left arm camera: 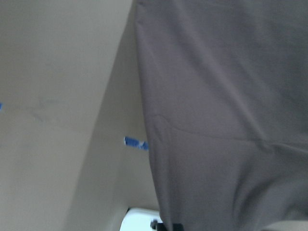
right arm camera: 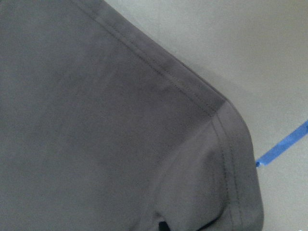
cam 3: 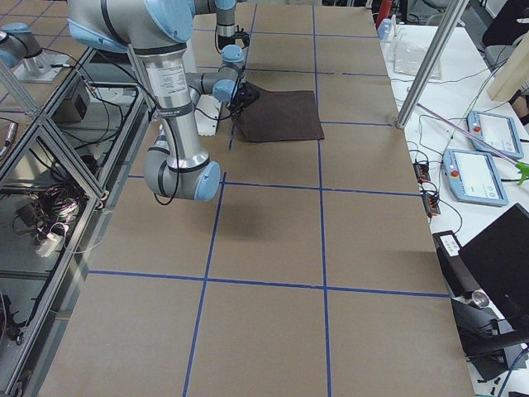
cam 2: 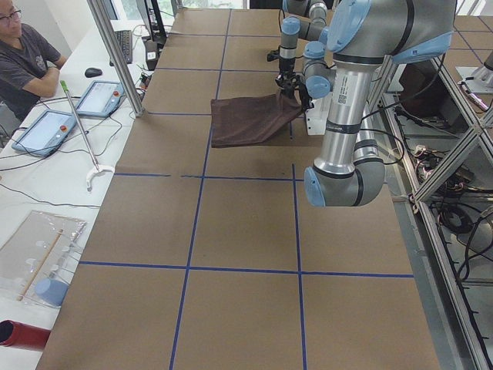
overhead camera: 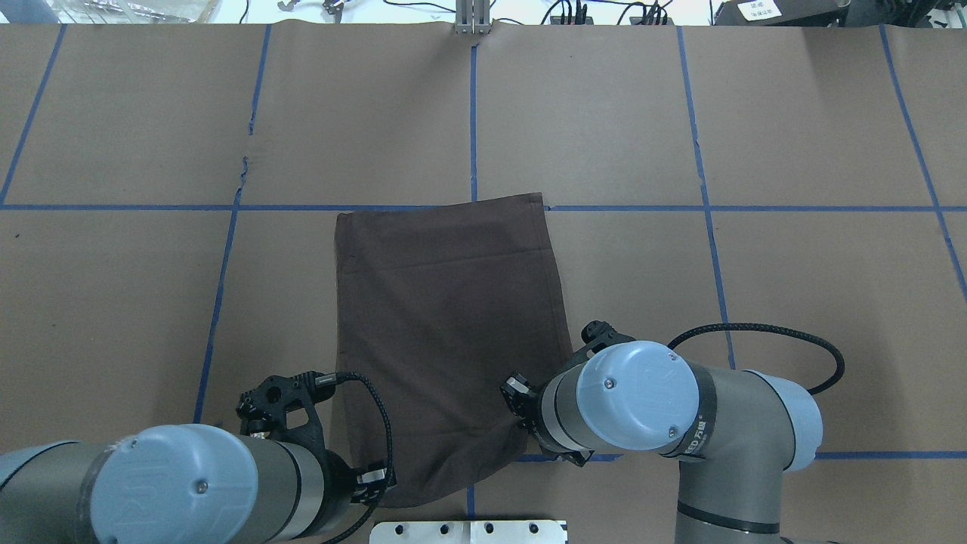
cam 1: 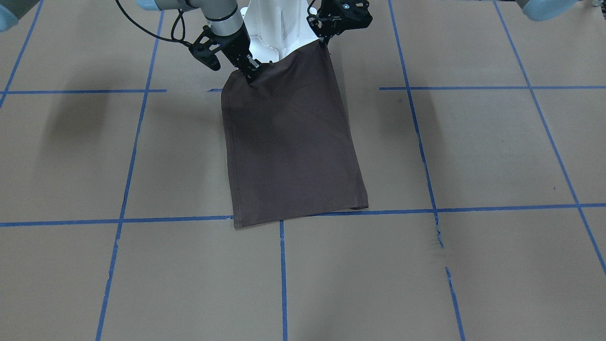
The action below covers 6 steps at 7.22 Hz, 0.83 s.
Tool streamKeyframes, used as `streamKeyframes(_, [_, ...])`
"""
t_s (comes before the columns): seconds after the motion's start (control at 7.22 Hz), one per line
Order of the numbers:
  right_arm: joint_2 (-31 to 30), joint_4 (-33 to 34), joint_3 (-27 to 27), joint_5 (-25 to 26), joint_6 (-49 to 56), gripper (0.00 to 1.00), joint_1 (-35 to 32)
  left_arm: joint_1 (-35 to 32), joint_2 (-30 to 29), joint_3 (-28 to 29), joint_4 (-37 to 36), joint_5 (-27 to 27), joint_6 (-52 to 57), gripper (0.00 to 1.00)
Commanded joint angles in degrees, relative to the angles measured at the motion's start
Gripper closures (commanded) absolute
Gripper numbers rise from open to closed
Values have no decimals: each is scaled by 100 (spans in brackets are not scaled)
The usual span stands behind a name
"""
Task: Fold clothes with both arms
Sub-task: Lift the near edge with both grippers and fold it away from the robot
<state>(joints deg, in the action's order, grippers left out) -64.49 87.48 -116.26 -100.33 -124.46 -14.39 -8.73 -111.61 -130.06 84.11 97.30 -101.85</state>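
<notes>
On the table (cam 1: pixel 473 151), part-raised T-shirt (cam 1: pixel 289 142).

no readable text, printed label (cam 2: pixel 344 92) on left arm (cam 2: pixel 341 142), too small to read

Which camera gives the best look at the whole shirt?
The front-facing view: the shirt shows edge to edge, with the left gripper and right gripper pinching its corners. Overhead, those corners are partly covered. The side views show it small and far; the wrist cameras see only close-up cloth.
</notes>
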Motion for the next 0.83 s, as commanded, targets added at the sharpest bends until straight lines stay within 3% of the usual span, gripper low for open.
streamKeyframes(0.0, [190, 6, 42, -4, 605, 100, -526, -1115, -176, 172, -8, 330, 77, 100])
streamKeyframes(0.14, [339, 14, 146, -22, 798, 100, -870, -1713, -237, 417, 9, 699, 295, 100])
streamKeyframes(0.28, [523, -29, 530, -31, 922, 100, -1125, -2015, -482, 864, 35, 702, 341, 100])
streamKeyframes(0.55, [919, -939, 1601, -153, 906, 100, -1539, -2316, -730, 1533, 323, 694, 332, 100])
streamKeyframes(0.69, [1173, -987, 1946, -189, 914, 100, -1602, -2369, -730, 1623, 387, 685, 332, 100])
